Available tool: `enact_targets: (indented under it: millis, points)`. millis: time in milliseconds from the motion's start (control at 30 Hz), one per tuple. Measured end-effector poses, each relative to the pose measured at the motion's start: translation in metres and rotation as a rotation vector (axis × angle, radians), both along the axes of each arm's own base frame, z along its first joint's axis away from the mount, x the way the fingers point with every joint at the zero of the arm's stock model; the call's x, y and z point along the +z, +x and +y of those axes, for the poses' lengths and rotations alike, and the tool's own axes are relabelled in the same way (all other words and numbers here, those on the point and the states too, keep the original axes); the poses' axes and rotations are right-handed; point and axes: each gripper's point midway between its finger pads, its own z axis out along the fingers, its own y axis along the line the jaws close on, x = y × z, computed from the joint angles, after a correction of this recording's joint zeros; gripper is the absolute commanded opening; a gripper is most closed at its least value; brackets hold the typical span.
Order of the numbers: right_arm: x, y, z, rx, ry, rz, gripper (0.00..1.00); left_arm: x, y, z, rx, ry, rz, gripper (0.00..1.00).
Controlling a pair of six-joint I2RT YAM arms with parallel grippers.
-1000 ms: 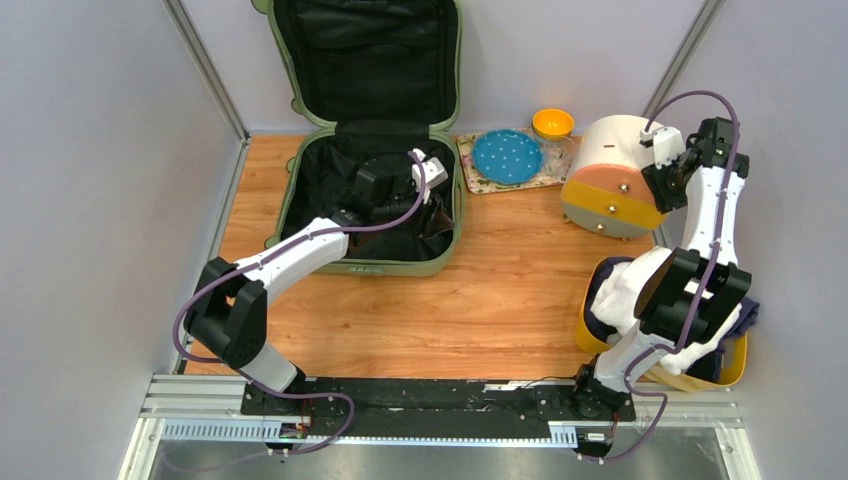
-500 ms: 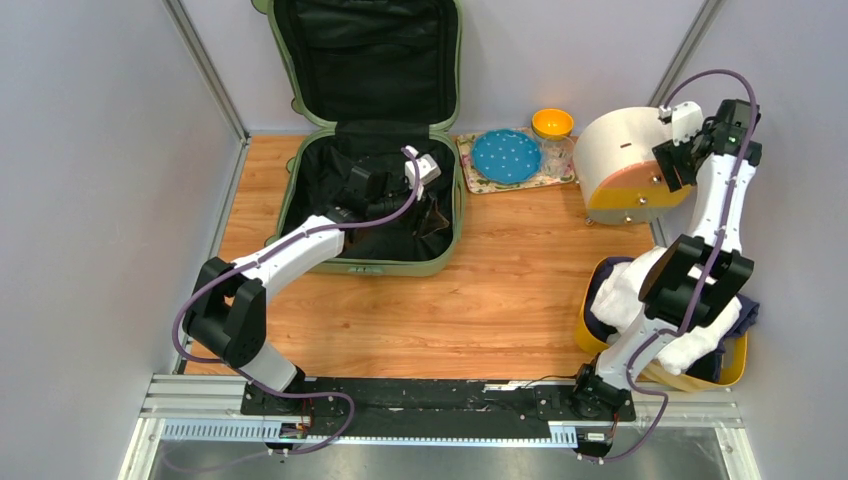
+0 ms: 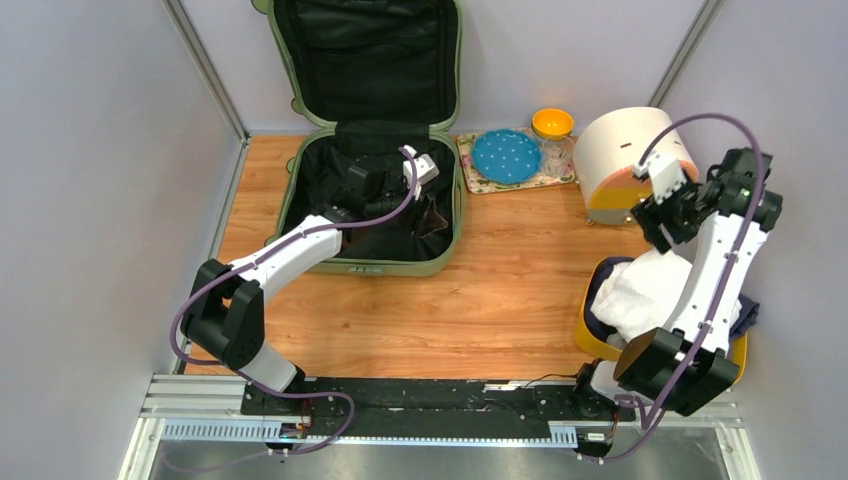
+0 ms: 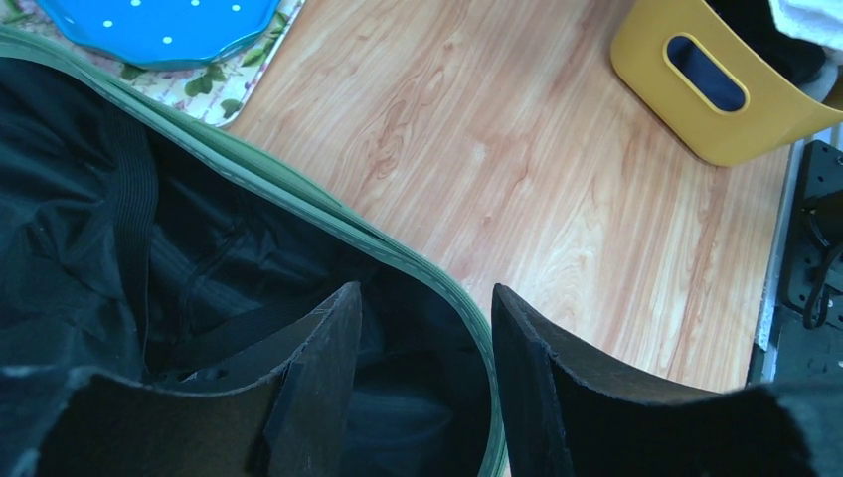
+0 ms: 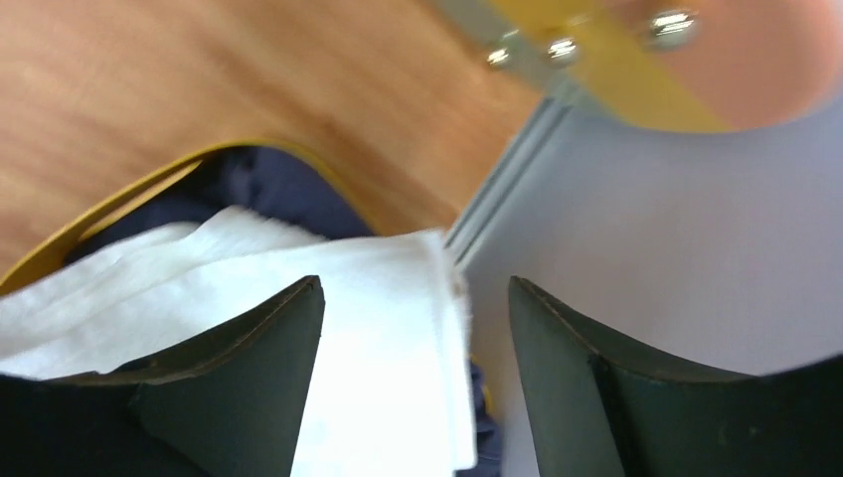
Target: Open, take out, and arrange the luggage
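Left gripper point(image 4: 422, 298), jaws apart and empty, over the luggage point(image 3: 365, 60) at eleven o'clock; right gripper point(image 5: 413, 283) spread wide, three o'clock.

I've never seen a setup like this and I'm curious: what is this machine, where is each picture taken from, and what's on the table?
A left robot arm and a right robot arm are bolted at the wooden table's near edge. One picture looks down from above; the other two come from a camera on each wrist. The left gripper hangs open at the edge of the open sage-green hard-shell suitcase, holding nothing. The right gripper is open and empty over a yellow basket of white cloth. Further back sit a blue dotted plate and a round cream-and-orange box.
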Motion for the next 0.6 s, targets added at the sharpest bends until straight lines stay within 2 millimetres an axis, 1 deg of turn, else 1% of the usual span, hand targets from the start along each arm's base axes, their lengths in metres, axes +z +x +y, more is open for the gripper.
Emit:
enact_targets:
  millis: [100,200,300,367,467,533,600]
  points:
    - [-0.043,-0.025,0.013,0.098,0.008,0.124,0.72,0.0,-0.003,-0.001,-0.018,-0.006,0.007,0.59]
    - [-0.092,-0.041,0.019,0.204,0.031,0.257,0.72,0.001,-0.006,-0.002,-0.032,-0.011,0.01,0.59]
    - [-0.126,-0.058,0.029,0.269,0.047,0.353,0.72,0.001,-0.007,-0.003,-0.039,-0.013,0.014,0.59]
    - [-0.139,-0.065,0.034,0.29,0.043,0.397,0.71,0.001,-0.008,-0.003,-0.042,-0.014,0.015,0.59]
    - [-0.155,-0.068,0.036,0.289,0.027,0.432,0.7,0.0,-0.009,-0.003,-0.044,-0.014,0.017,0.59]
    - [-0.167,-0.067,0.036,0.262,0.037,0.447,0.7,-0.002,-0.01,-0.002,-0.044,-0.011,0.021,0.59]
    - [-0.175,-0.062,0.034,0.222,0.051,0.449,0.7,-0.004,-0.011,-0.002,-0.044,-0.009,0.026,0.59]
